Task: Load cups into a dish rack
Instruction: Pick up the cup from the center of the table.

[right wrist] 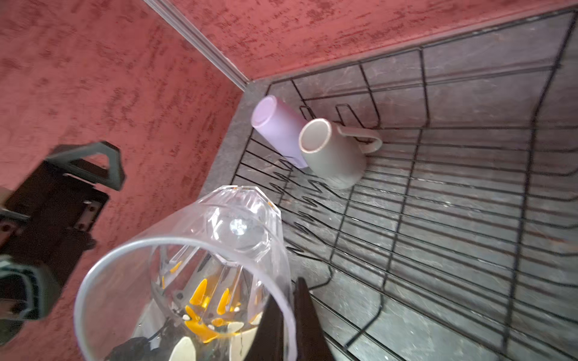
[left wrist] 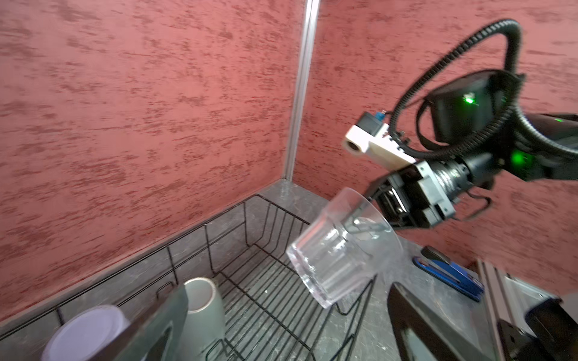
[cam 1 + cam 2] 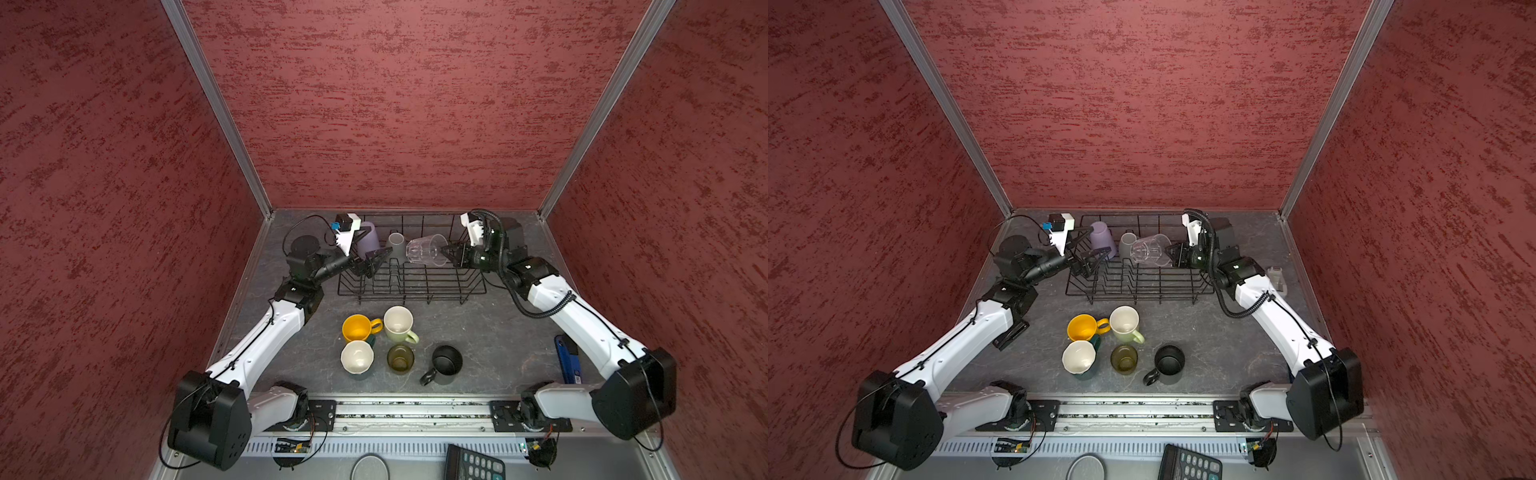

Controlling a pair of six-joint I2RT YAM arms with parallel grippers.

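clear glass (image 3: 426,249) — it hangs in the right gripper (image 3: 451,254), which is clamped on the glass's rim wall, one jaw inside the mouth and one outside, as the right wrist view shows. in both top views the glass sits over the right half of the dish rack (image 3: 409,286), just right of the grey mug (image 3: 396,244).

the relation that matters is the glass's long axis. it runs almost straight out from the gripper toward frame left, mouth facing the gripper and heavy base pointing away. in the left wrist view the base (image 2: 316,275) tips toward the lower left, down at the rack wires. whether it touches them cannot be told.

the grey mug and the lilac tumbler (image 3: 369,239) are inverted in the rack's upper-left corner. judging by them, the glass probably has to swing mouth-down before it is set beside the mug.

the left gripper (image 3: 374,262) gapes wide and empty at the rack's left end, beside the tumbler — ready to take the glass from the right one. the yellow mug (image 3: 359,327) and four more cups wait on the table (image 3: 490,332), lower middle of the frame.
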